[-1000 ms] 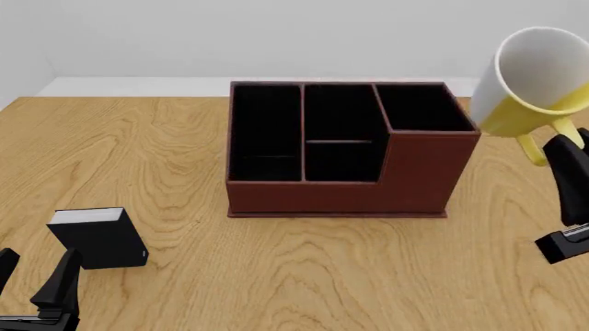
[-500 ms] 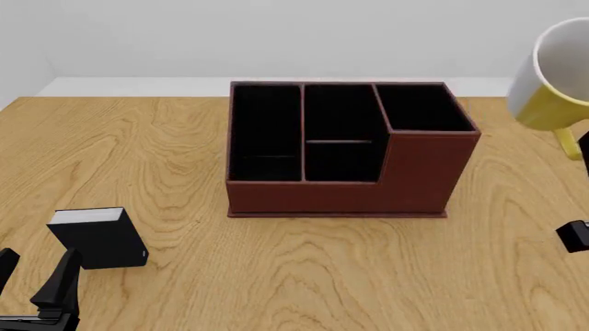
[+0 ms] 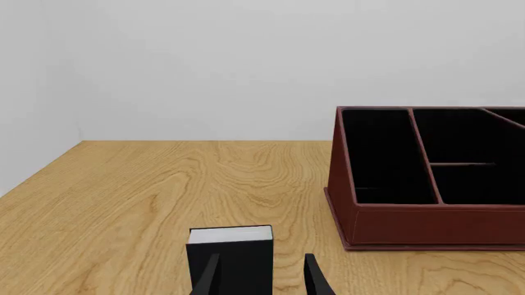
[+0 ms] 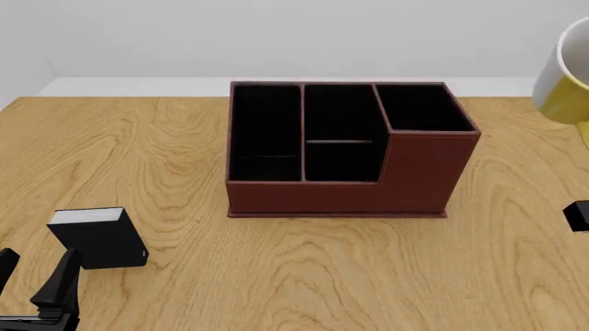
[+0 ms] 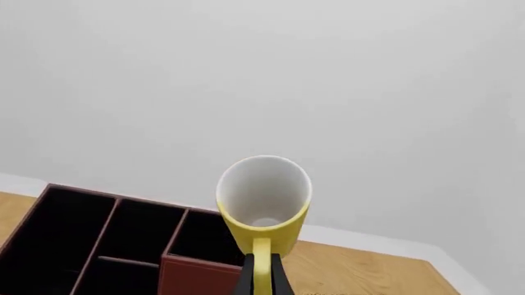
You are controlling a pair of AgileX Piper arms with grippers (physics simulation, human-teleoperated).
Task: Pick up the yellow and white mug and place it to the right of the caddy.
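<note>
The yellow and white mug (image 4: 570, 76) hangs in the air at the far right of the front view, tilted and half cut off by the frame edge, to the right of the caddy (image 4: 350, 186). In the right wrist view my right gripper (image 5: 260, 279) is shut on the loop handle of the mug (image 5: 262, 200), whose white inside faces the camera, with the reddish-brown caddy (image 5: 193, 276) below and beyond it. My left gripper (image 4: 35, 283) rests open at the near left corner, holding nothing. In the left wrist view the caddy (image 3: 426, 224) stands far off to one side.
A small black book (image 4: 99, 238) stands on the wooden table (image 4: 322, 276) just beyond my left gripper; the left wrist view shows the book (image 3: 231, 255) past the fingertips (image 3: 316, 279). A grey wall lies behind the table's far edge.
My right gripper has carried the mug further right, so it now sits partly off the front view's right edge. The left arm, book and caddy have not moved.
</note>
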